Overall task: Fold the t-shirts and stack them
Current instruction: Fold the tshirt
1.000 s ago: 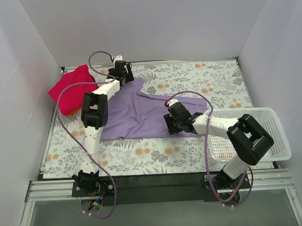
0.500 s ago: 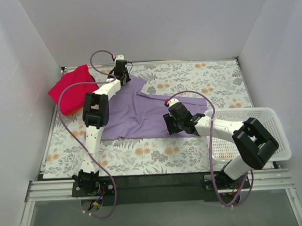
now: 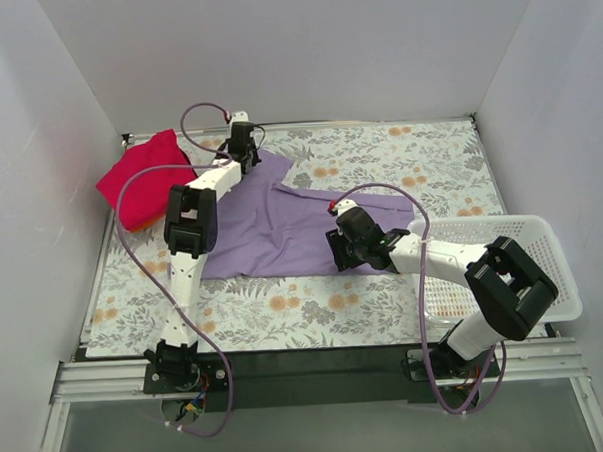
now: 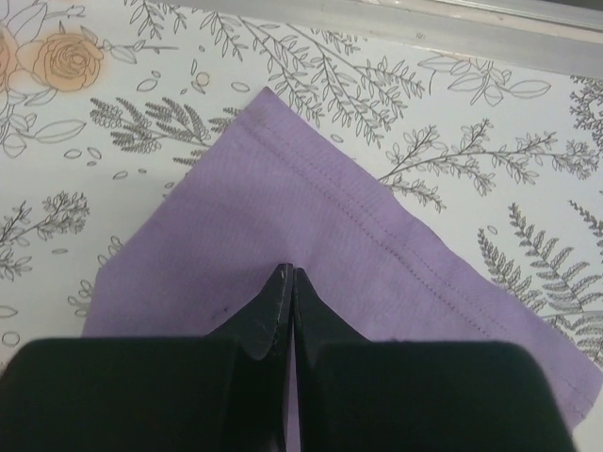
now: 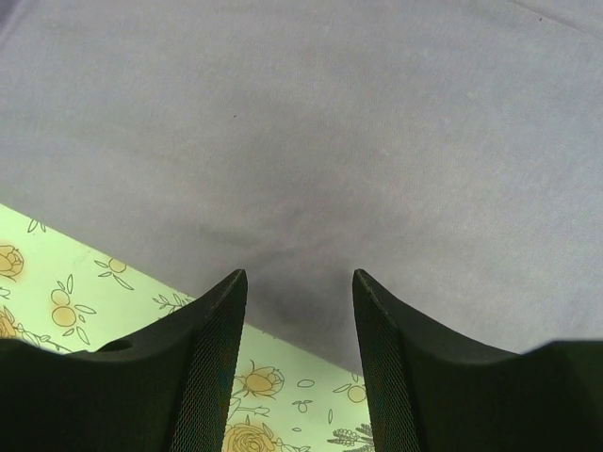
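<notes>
White-and-black arms (image 3: 214, 175) — purple cables (image 3: 117, 229)

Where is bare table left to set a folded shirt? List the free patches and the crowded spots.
Free: the far right of the table, behind the lavender shirt and basket; the near strip between that shirt and the table's front edge. Crowded: far left corner, red shirt and left claw; near right, basket and right claw.
</notes>
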